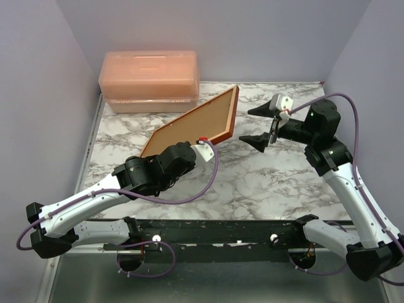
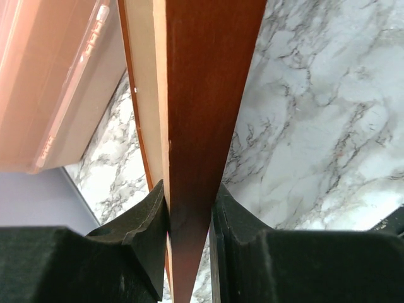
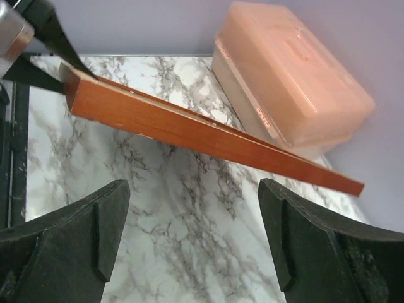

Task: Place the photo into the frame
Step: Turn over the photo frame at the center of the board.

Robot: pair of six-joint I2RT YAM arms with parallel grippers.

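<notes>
The white-and-grey marbled table [image 1: 252, 183] carries a translucent orange plastic box [image 1: 150, 81] at its back edge. In front of the box, the large thin rectangular frame with a red-orange wooden border [image 1: 231, 117] is held tilted off the table, and a plain brown board [image 1: 189, 129] fills its opening. The left gripper [image 2: 189, 208] is clamped on the frame's near edge, one finger on each face. The right gripper [image 1: 260, 125] hangs just beside the frame's right edge, jaws spread wide, touching nothing. The photo shows in no view. The step looks like readying the frame. Next, the right gripper would probably need to close on the frame's free edge while the left steadies it.
</notes>
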